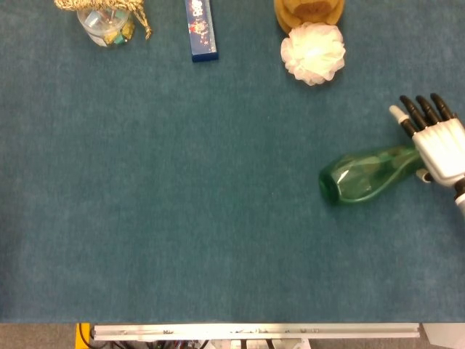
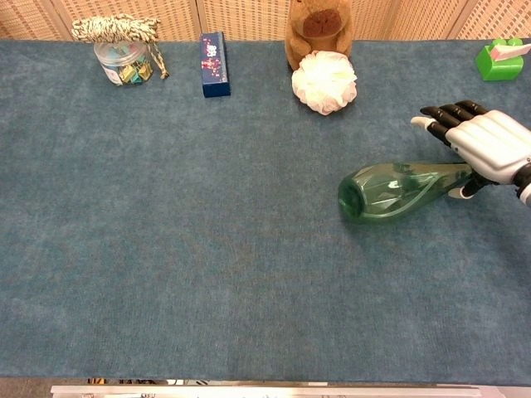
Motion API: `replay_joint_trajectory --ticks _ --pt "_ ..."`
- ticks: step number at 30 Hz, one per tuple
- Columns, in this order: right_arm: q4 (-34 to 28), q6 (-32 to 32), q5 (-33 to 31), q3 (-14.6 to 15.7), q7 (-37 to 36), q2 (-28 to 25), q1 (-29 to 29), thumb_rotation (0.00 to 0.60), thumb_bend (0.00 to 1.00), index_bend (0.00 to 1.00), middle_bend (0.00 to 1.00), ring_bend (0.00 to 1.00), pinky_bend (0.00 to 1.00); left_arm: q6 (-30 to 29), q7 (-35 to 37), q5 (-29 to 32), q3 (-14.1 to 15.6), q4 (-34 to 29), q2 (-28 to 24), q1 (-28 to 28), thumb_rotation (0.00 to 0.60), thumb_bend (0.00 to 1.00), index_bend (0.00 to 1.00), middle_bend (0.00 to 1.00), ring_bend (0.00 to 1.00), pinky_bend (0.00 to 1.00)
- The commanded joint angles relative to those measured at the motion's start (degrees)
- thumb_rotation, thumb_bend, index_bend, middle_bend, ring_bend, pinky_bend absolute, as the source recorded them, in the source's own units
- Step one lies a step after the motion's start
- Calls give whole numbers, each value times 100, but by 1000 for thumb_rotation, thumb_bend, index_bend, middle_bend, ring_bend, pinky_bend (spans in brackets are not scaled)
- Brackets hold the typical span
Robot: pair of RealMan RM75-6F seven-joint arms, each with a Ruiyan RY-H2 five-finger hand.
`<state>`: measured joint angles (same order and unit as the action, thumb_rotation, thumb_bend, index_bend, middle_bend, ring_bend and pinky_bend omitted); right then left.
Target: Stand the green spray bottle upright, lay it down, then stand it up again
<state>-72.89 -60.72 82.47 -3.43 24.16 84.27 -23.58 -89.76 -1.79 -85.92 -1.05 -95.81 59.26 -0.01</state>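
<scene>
1. On my right, the spray bottle (image 1: 367, 174) lies on its side on the table (image 1: 182, 218), base toward the middle.
2. My right hand (image 1: 436, 142) sits at its neck end.
3. Along the far edge, left to right: jar (image 2: 122, 60), box (image 2: 214, 53), plush toy (image 2: 318, 29) behind the bath pouf (image 2: 324, 81).
</scene>
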Motion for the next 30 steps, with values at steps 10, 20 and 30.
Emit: replay_joint_trajectory --ticks 10,20,30 --pt "506 -252 -206 -205 -8 305 -77 600 0 9 0 0 66 25 -25 24 -16 4 6 6 600 128 336 348 391 698" --pt "-1034 -12 -319 5 -460 -591 32 600 0 9 0 0 66 8 -28 13 -11 21 21 32 600 128 336 347 391 698" --pt "-2781 737 -524 -48 -727 -1762 -356 600 44 36 18 0 66 -1 -20 -10 -1 18 16 53 600 128 336 348 391 698"
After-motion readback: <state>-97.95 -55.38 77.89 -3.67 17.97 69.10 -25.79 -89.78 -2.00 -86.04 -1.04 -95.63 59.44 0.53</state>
